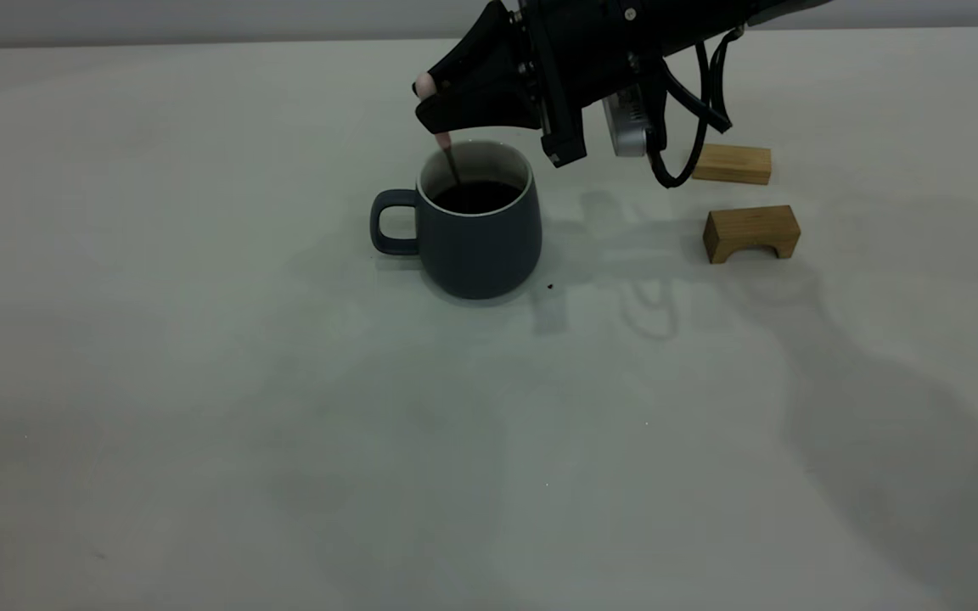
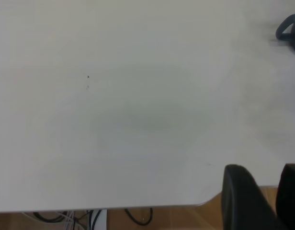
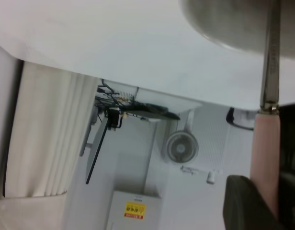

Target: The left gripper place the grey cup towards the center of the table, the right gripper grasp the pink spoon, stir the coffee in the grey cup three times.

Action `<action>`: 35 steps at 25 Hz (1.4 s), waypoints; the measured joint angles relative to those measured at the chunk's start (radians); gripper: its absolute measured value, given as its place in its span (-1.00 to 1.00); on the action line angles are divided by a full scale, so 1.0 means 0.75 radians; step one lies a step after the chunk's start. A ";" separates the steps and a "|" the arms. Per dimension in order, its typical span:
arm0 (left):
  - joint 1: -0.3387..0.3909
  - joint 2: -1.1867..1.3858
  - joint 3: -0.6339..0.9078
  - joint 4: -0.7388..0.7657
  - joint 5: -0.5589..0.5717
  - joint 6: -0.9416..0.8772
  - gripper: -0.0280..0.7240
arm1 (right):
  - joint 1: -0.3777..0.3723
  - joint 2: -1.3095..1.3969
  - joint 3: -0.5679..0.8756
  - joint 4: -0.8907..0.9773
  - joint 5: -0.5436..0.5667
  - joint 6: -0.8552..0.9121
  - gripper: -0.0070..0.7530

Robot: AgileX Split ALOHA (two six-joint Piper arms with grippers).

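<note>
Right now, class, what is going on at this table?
The right gripper holds the pink spoon upright, its metal end dipped into the coffee in the grey cup, which stands mid-table. The left gripper is back at the table's edge, holding nothing. Two wooden blocks lie beside the cup.

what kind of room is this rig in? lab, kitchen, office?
Most likely a lab or test room, not a kitchen. The bare white table holds only the grey cup and two wooden blocks. The right wrist view shows a wall fan, a curtain and loose cables.
</note>
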 joint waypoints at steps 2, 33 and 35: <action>0.000 0.000 0.000 0.000 0.000 0.000 -0.27 | -0.007 0.000 0.000 -0.006 -0.014 -0.022 -0.63; 0.000 0.000 0.000 0.000 0.000 0.000 -0.27 | -0.038 -0.576 0.000 -0.887 0.224 -0.444 0.50; 0.000 0.000 0.000 0.000 0.000 0.000 -0.27 | -0.038 -0.695 0.000 -0.987 0.259 -0.446 0.36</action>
